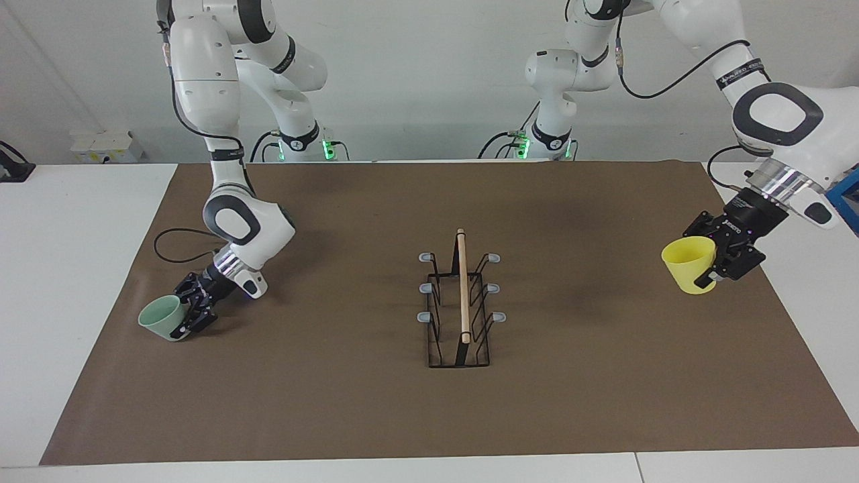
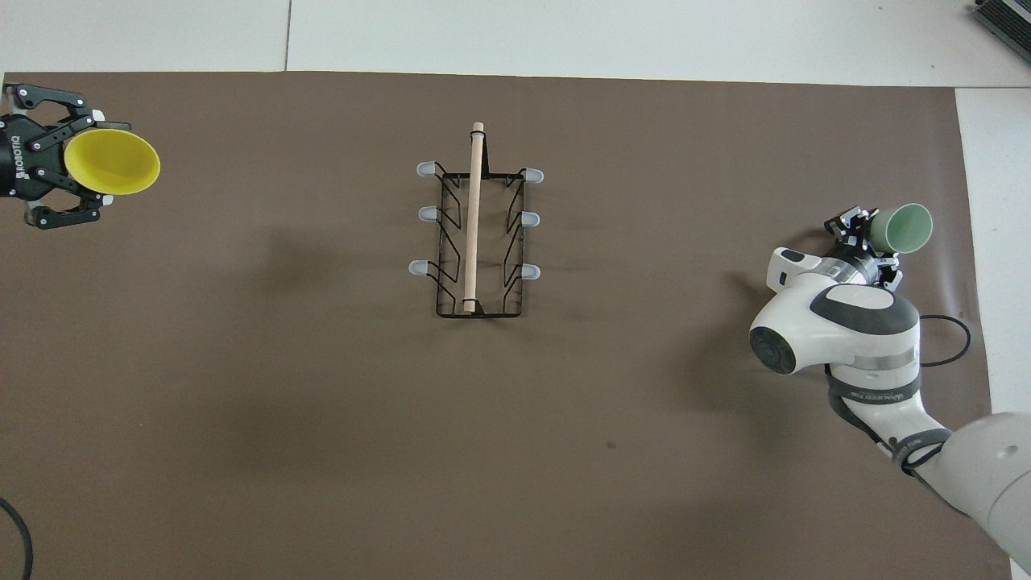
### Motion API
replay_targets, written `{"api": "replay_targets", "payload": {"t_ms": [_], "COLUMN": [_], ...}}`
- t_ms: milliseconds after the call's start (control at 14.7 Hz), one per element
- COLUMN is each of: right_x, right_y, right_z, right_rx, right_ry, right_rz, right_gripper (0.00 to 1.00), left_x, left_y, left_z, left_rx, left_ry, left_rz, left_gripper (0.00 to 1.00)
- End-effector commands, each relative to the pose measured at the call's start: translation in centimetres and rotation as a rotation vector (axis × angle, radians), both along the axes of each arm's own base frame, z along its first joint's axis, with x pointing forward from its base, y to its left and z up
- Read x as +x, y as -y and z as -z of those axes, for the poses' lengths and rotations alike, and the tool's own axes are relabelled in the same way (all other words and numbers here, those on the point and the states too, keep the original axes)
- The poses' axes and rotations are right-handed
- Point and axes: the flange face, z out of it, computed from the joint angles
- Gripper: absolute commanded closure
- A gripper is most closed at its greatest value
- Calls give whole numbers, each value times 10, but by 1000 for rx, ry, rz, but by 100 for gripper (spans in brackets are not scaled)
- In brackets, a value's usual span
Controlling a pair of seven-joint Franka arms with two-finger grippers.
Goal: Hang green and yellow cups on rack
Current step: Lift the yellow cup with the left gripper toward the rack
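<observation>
The rack [image 1: 462,303] stands in the middle of the brown mat, its wooden rod on top and grey-tipped prongs on both sides; it also shows in the overhead view [image 2: 475,234]. No cup hangs on it. My left gripper [image 1: 706,267] [image 2: 95,166] is shut on the yellow cup [image 1: 688,263] [image 2: 113,163] and holds it tilted above the mat's edge at the left arm's end. My right gripper [image 1: 190,314] [image 2: 875,232] is shut on the pale green cup [image 1: 163,318] [image 2: 904,228], tilted and low at the mat, at the right arm's end.
The brown mat [image 1: 335,402] covers most of the white table [image 1: 74,268]. A black cable loop [image 1: 176,236] hangs from the right arm. A white box [image 1: 107,145] sits at the table's corner near the right arm's base.
</observation>
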Motion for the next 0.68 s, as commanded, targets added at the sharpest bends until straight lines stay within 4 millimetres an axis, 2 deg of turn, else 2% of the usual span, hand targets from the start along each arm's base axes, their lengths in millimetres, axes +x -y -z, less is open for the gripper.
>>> {"api": "replay_targets", "payload": {"t_ms": [0, 68, 272, 476, 611], "right_x": [-1, -2, -3, -10, -9], "right_y": [4, 15, 18, 7, -7], "right_z": [-25, -30, -53, -86, -106], "right_rx": [140, 180, 267, 372, 438], "right_ry": [-60, -72, -39, 1, -18], "right_rz": [5, 15, 28, 81, 124], "right_gripper": [76, 76, 76, 76, 76], "left_x": [-10, -16, -32, -51, -52], "left_y": [42, 53, 88, 139, 150], "left_z": [-27, -35, -59, -66, -71], "left_rx": [141, 178, 274, 395, 438], "left_ry": [55, 70, 157, 249, 323], "left_rz": [107, 149, 301, 492, 599], "left_gripper": [100, 100, 100, 100, 100]}}
